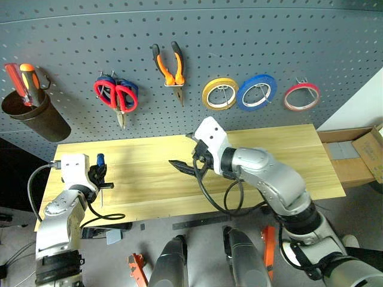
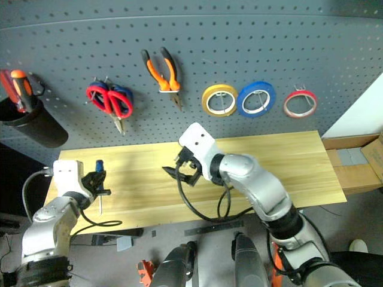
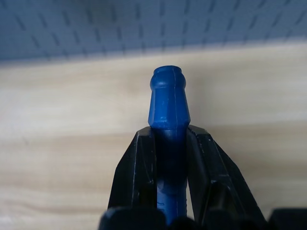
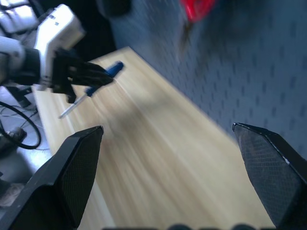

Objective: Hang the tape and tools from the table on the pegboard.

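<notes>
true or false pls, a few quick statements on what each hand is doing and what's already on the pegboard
1. The left hand is shut on the blue screwdriver. True.
2. The right hand holds the pliers. False: it is open and holds nothing; the pliers hang on the pegboard.
3. The red tape hangs on the pegboard, to the right of the blue roll. True.
4. The red scissors lie on the table. False: the red scissors hang on the pegboard; the table holds none.
5. The yellow roll hangs between the pliers and the blue roll. True.
</notes>
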